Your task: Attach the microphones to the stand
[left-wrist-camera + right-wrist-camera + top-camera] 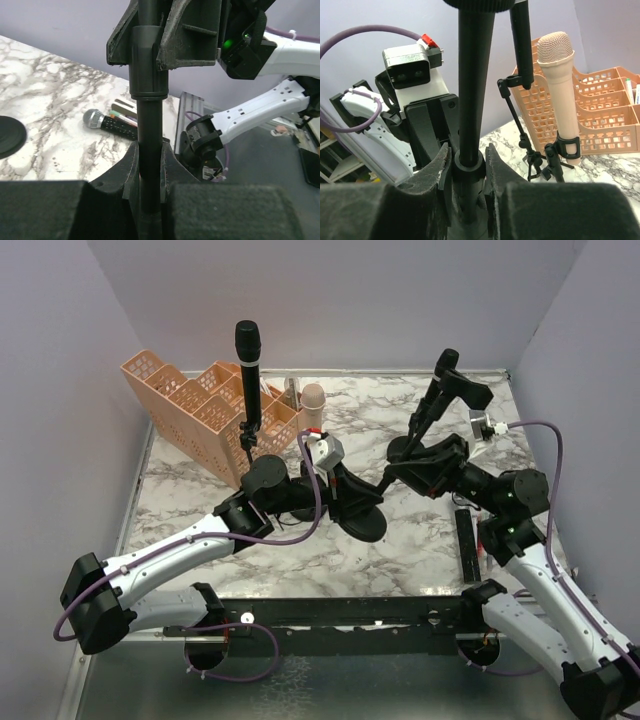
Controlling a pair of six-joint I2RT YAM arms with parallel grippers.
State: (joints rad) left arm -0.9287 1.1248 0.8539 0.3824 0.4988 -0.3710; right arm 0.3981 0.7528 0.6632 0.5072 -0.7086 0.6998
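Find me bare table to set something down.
Bare marble: between the round base and the near edge, and right of the pink microphone. Crowded: by the basket, and where the left gripper and right gripper clamp the stand.

Even soft light, blurred wrist foregrounds

Marble tabletop [420,540], lilac walls [340,300]

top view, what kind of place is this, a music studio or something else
Most likely a robot test bench, not a studio: a marble-look table boxed in by plain walls, two robot arms bolted at its near edge, and staged props, an orange basket, a black microphone, a pink microphone.
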